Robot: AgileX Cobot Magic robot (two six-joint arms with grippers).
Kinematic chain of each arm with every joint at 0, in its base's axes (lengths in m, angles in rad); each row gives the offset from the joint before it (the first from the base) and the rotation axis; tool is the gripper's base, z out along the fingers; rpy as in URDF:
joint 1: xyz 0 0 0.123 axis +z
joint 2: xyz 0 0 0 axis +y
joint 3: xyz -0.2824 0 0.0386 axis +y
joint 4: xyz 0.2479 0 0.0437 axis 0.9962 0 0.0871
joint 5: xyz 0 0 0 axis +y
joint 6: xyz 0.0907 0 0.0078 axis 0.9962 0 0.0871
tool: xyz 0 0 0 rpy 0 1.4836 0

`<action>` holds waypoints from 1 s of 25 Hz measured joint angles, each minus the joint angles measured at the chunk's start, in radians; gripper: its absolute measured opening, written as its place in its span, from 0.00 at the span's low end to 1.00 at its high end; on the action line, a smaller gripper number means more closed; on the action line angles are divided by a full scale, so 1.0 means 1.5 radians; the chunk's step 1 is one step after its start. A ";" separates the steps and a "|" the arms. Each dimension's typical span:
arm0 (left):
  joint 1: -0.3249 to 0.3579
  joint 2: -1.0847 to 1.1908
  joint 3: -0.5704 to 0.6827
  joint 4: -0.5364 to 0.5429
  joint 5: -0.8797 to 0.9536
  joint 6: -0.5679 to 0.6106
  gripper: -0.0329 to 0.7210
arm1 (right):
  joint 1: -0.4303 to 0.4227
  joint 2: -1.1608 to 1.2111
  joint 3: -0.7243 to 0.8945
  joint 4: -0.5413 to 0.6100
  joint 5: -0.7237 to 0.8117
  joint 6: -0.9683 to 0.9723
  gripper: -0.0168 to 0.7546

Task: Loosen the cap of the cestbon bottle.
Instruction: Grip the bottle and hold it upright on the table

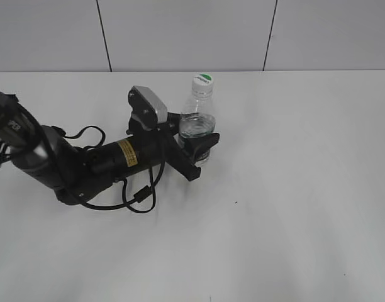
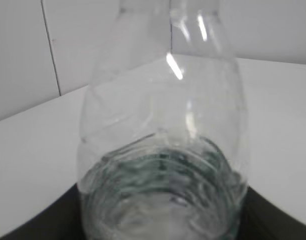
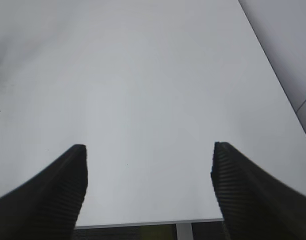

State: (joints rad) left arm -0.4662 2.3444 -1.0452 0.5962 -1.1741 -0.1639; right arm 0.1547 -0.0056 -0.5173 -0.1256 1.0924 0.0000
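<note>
Clear plastic cestbon bottle (image 1: 197,129) stands upright on the tabletop (image 1: 293,189), long axis vertical, left gripper (image 1: 194,151) fingers clamped on its lower body. Cap (image 1: 203,80) sits directly above that grip, untouched. Right gripper (image 3: 149,192) fingers apart, holding nothing, absent beside the bottle.

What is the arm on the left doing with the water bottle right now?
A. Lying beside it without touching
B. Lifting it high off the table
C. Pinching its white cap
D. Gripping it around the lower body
D: the left gripper wraps the cestbon bottle low down, standing on the table, with the cap untouched.
</note>
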 joint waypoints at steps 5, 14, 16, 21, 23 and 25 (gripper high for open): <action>0.001 -0.085 0.080 0.003 0.002 0.000 0.58 | 0.000 0.000 0.000 0.000 0.000 0.000 0.79; 0.003 -0.125 0.126 0.136 0.002 -0.018 0.58 | 0.000 0.000 0.000 0.000 0.000 0.000 0.79; 0.002 -0.125 0.127 0.173 0.002 -0.031 0.58 | 0.000 0.000 0.000 0.000 0.000 0.000 0.79; 0.001 -0.124 0.129 0.221 0.002 -0.043 0.58 | 0.000 0.000 0.000 0.000 0.000 0.000 0.79; -0.001 -0.118 0.129 0.211 0.000 -0.043 0.58 | 0.000 0.000 0.000 0.000 0.000 0.000 0.79; -0.001 -0.101 0.129 0.191 -0.003 -0.043 0.58 | 0.000 0.000 0.000 0.000 0.000 0.000 0.79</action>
State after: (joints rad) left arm -0.4680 2.1930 -0.8518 0.8821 -1.1787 -0.2289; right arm 0.1547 -0.0056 -0.5173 -0.1256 1.0924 0.0000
